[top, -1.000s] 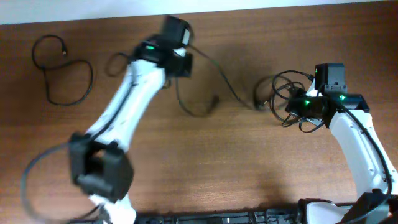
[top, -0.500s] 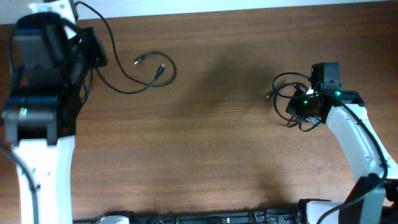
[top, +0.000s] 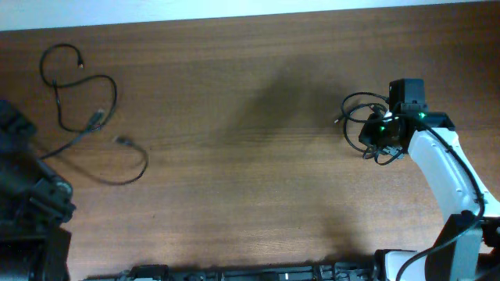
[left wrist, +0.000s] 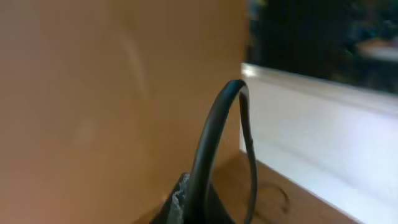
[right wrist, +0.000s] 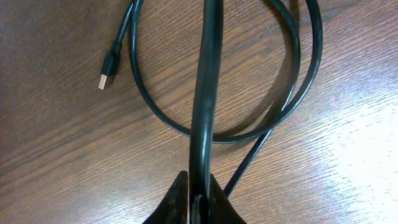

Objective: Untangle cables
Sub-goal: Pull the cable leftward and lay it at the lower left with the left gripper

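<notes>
On the wooden table (top: 250, 195) the cables are found in two groups well apart: a loose loop (top: 78, 82) and a curved strand (top: 145, 165) at the far left, and a small tangle (top: 361, 117) at the right. The right gripper (right wrist: 198, 202) is closed on a thick cord (right wrist: 206, 93), beside which a plug (right wrist: 106, 71) lies flat on the wood. The left gripper (left wrist: 196, 208) is seen pinching a thin cord (left wrist: 214, 130) that arches upward, in a blurred view
</notes>
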### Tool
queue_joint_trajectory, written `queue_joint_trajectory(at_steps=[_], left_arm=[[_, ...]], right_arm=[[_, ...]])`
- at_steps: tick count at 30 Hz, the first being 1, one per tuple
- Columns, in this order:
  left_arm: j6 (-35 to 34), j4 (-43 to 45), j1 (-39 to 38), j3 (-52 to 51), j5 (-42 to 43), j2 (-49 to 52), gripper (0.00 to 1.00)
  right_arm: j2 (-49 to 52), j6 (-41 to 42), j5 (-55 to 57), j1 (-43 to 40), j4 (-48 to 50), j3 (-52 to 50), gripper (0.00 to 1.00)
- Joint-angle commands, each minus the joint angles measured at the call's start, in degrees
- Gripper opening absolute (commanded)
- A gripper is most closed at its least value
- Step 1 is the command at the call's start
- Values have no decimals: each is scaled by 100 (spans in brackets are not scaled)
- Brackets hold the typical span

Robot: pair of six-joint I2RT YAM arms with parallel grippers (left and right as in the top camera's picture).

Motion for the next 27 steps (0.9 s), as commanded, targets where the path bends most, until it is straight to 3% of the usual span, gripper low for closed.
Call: queue_joint_trajectory(at_steps=[1, 5, 7, 9, 10, 12, 13, 16, 19, 23, 24, 25, 26, 27], left_arm=[[68, 643, 535, 68, -1495, 79, 0], [-46, 870, 2085, 46, -1508, 540, 0], [-481, 610, 2476, 35, -1510, 850, 0], [-1585, -7, 2791, 35, -1344, 1268, 0], [-2531, -568, 3032, 35, -949, 1620, 0], [-3235, -1029, 3366, 35, -203, 2127, 0], [-3285, -1156, 3672, 35, 651, 2645, 0], [-3289, -1427, 4092, 35, 1915, 3558, 0], [-3947, -1779, 4542, 35, 2551, 4496, 0], [-3858, -1880, 4682, 35, 2938, 5243, 0], [-3858, -1917, 4684, 35, 3036, 5469, 4], [-3858, -1934, 4682, 35, 3163, 5650, 38], [-3858, -1934, 4682, 35, 3381, 5812, 94], [-3849, -1954, 4682, 35, 3672, 5875, 99]], right_arm=[[46, -15, 111, -15, -35, 11, 9], [46, -15, 111, -15, -31, 11, 9], [46, -15, 109, -15, -28, 11, 9], [46, -13, 92, -15, -31, 11, 9], [46, -13, 11, -15, -33, 11, 9], [46, -13, -109, -15, -46, 11, 9], [46, -15, -109, -15, -50, 11, 9], [46, -15, -109, -15, -50, 11, 9], [46, -13, -107, -15, -48, 11, 9], [46, -13, -107, -15, -39, 11, 10], [46, -13, -109, -15, -42, 11, 10], [46, -13, -109, -15, -42, 11, 13], [46, -13, -109, -15, -39, 11, 26], [46, -13, -109, -15, -39, 11, 31]])
